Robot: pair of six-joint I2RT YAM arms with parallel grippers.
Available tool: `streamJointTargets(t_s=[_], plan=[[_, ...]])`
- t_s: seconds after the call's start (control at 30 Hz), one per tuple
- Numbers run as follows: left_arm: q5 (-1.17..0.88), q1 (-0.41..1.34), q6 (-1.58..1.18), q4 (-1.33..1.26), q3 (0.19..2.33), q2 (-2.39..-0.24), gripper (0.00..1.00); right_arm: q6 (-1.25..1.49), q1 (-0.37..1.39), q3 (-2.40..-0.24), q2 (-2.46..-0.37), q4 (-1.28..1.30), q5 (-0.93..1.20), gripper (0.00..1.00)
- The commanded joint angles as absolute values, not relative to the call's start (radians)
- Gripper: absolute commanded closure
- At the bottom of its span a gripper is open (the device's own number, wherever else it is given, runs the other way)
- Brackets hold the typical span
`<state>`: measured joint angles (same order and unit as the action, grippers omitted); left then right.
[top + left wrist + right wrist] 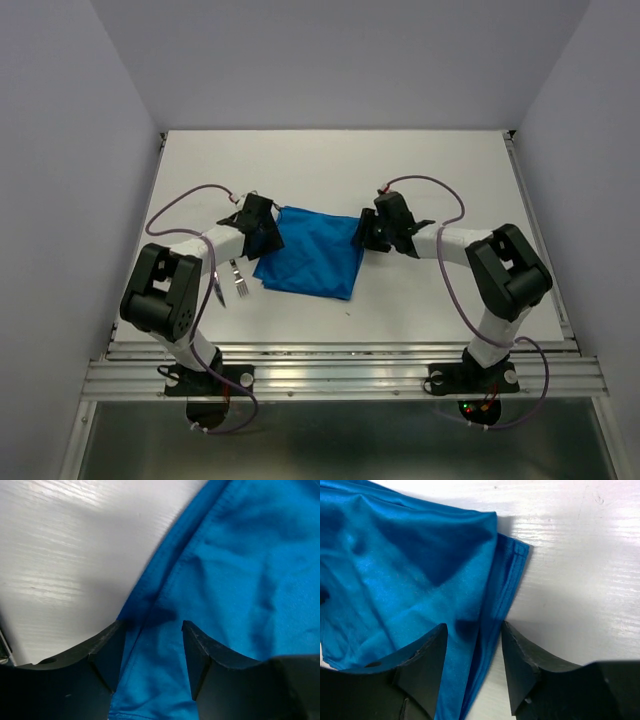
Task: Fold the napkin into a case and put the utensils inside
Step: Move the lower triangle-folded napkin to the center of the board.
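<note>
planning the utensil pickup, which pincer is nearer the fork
Left. The left pincer is at the napkin's left edge, just past the fork; the right pincer is at its right edge.

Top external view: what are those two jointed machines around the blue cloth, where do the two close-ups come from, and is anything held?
They are two robot arms bolted at the near edge of a white table, seen from a fixed camera above and behind: the left arm and the right arm. Each close-up comes from a camera on one wrist, looking past its two dark fingers. On the table lie a blue napkin, doubled over, and a fork beside the left arm. The left gripper and right gripper sit at opposite edges of the cloth with jaws apart; neither holds anything.
</note>
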<state>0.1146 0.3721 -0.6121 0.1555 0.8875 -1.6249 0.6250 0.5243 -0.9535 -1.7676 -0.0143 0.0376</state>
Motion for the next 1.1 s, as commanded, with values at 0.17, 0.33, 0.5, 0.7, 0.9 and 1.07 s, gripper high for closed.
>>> streamJointTargets(t_s=[0.17,0.33,0.5,0.7,0.9,1.07], plan=[[-0.074,0.385,-0.679,0.034,0.710,-1.533,0.49,0.552,0.459,-0.968,-1.802,-0.014,0.066,0.79],[-0.103,0.434,-0.707,0.040,0.658,-1.436,0.52,0.476,0.413,-0.962,-1.775,-0.012,0.103,0.89],[-0.086,0.471,-0.720,0.107,0.675,-1.341,0.52,0.382,0.404,-1.005,-1.785,0.033,0.150,0.95],[0.053,0.472,-0.670,0.195,0.759,-1.322,0.51,0.377,0.403,-1.025,-1.769,0.063,0.126,0.49],[0.095,0.465,-0.634,0.199,0.808,-1.396,0.57,0.431,0.403,-0.990,-1.634,0.115,0.089,0.38],[0.064,0.445,-0.650,0.198,0.790,-1.422,0.91,0.443,0.504,-0.957,-1.525,0.173,-0.027,0.39]])
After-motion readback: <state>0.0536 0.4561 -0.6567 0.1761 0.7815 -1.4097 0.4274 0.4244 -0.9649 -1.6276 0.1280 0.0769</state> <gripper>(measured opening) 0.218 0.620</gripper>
